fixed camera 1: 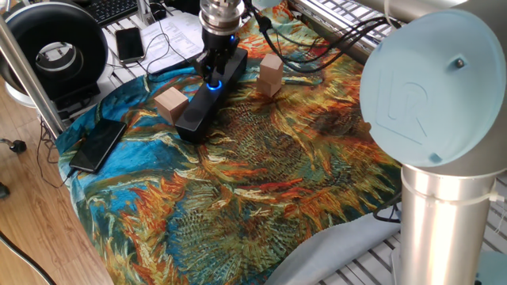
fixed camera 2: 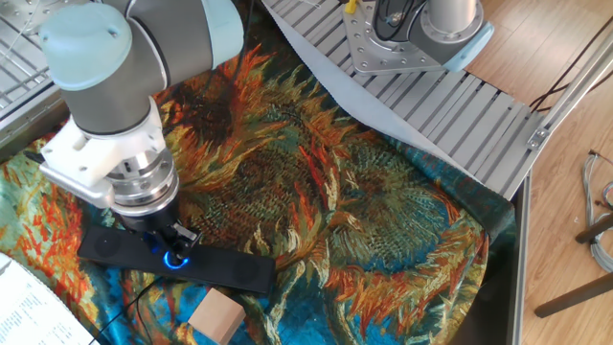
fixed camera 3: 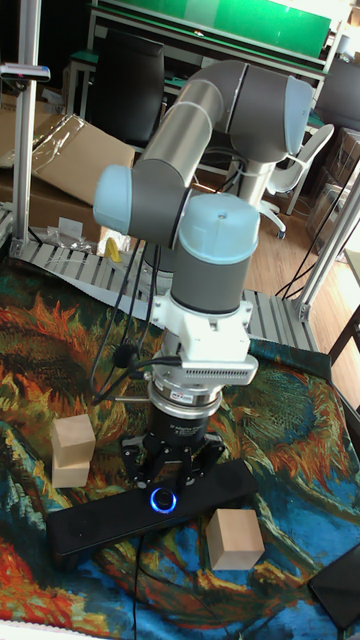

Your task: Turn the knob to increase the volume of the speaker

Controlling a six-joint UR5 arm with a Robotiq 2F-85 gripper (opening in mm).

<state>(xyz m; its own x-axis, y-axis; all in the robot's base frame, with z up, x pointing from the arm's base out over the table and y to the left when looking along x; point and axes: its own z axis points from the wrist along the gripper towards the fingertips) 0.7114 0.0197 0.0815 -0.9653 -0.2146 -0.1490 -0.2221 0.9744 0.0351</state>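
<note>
The speaker (fixed camera 1: 198,107) is a long black bar lying on the sunflower-patterned cloth; it also shows as the speaker (fixed camera 2: 225,271) and the speaker (fixed camera 3: 100,525). The knob (fixed camera 1: 214,82) glows blue at mid-top of the bar, seen again as the knob (fixed camera 2: 174,259) and the knob (fixed camera 3: 163,498). My gripper (fixed camera 1: 215,70) points straight down onto the knob, its dark fingers close around it. From the other side, the gripper (fixed camera 2: 169,245) sits right on the blue ring. In the tall view the gripper (fixed camera 3: 167,476) stands just above the ring.
A pale wooden block (fixed camera 1: 169,104) lies left of the bar and another block (fixed camera 1: 270,75) stands right of it. A flat black phone (fixed camera 1: 97,145) rests on the cloth's left edge. A round black fan (fixed camera 1: 59,47) stands at the back left. Cables trail behind the arm.
</note>
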